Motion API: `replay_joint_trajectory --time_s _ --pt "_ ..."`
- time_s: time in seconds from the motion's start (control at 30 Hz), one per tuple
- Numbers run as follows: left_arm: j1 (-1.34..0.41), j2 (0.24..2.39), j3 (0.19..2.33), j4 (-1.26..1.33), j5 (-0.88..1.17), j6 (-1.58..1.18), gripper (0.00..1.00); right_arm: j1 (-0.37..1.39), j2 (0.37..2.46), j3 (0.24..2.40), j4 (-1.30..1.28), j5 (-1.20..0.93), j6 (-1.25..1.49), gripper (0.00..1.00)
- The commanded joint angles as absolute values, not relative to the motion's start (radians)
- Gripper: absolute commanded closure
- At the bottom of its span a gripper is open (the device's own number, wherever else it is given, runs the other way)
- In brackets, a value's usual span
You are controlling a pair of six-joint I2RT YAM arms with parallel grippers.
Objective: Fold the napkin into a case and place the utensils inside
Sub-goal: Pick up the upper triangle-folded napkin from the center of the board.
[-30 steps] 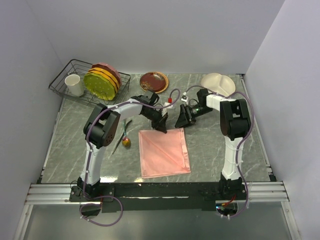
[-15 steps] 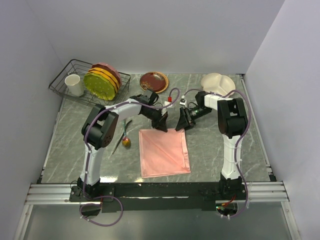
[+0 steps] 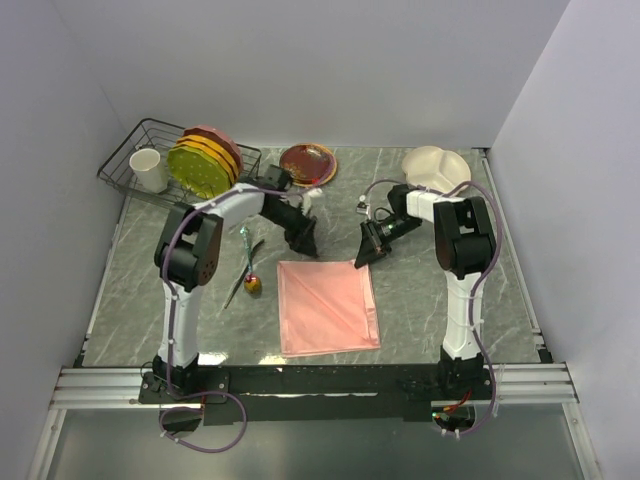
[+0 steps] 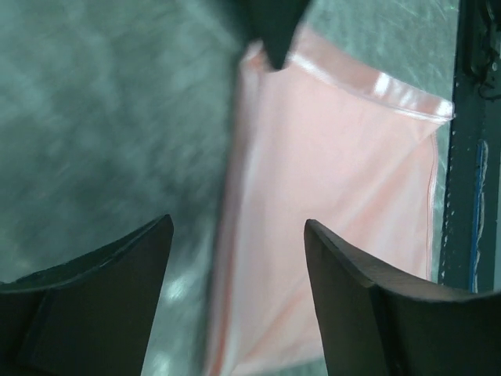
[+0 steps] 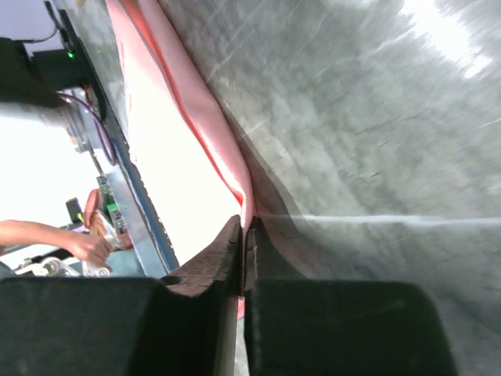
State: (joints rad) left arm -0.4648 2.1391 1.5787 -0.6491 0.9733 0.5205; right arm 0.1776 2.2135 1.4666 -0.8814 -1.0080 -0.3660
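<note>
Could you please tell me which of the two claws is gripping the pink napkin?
The right claw: it is shut on the far right corner of the shiny salmon-pink satin napkin, whereas the left claw stands open, holding nothing.

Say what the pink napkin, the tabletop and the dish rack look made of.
Salmon-pink cloth napkin: likely satin, given sheen and soft creases. Grey-green tabletop: marble-look veining, glossy glare; stone or laminate, unclear. Black dish rack: thin wire, probably coated metal.
</note>
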Motion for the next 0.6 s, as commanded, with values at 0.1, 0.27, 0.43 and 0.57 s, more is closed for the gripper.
replay_joint_trajectory --time_s 0.1,0.27,0.43,0.57 --pt "-0.359 2.209 1.706 -0.994 1.034 0.785 0.24 0.245 2.042 1.388 -0.802 -0.957 -0.408 1.0" --pt "-0.357 2.279 1.769 -1.121 1.048 0.87 0.24 0.276 1.938 1.338 -0.715 -0.951 -0.393 1.0" --pt "-0.357 2.319 1.789 -1.12 1.045 0.85 0.23 0.29 1.899 1.336 -0.75 -0.951 -0.445 1.0" --pt "-0.357 2.367 1.847 -1.17 1.045 0.857 0.22 0.298 1.87 1.33 -0.775 -0.957 -0.482 1.0"
